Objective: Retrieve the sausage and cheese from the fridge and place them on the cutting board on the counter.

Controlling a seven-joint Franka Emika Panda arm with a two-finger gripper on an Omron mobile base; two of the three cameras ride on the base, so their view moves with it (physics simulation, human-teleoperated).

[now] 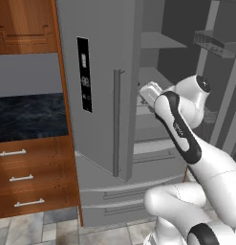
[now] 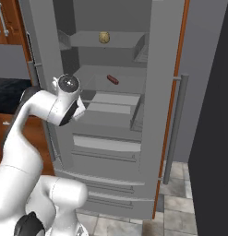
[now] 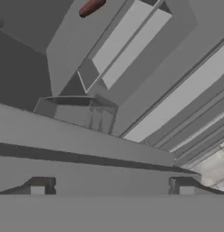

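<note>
At the left edge of the left base view, the black marble-look worktop (image 1: 28,117) with faint white veins sits over reddish-brown wooden drawers with silver bar handles (image 1: 14,153). Right of it, in the middle of that frame, stands the tall grey French-door fridge (image 1: 98,72), its left door partly open, carrying a black display panel (image 1: 84,74) and a long vertical bar handle (image 1: 116,122). The fridge's right door is swung open toward the right side of the frame, and the white arm with dark joints (image 1: 184,136) rises from the lower right and reaches into the open compartment. In the right base view the open interior fills the centre: the small pale yellow-tan rounded cheese (image 2: 104,38) rests on the top shelf in the upper middle of the frame, and the short dark reddish-brown sausage (image 2: 112,79) lies on the shelf below it, slightly to the right, well apart from the cheese. In the hand view the sausage (image 3: 91,7) appears at the top edge, left of centre, lying on a grey shelf. The claw (image 3: 112,190) stands with its two dark tips spread wide near the bottom of the hand view, holding nothing, with grey shelf edges between it and the sausage.
</note>
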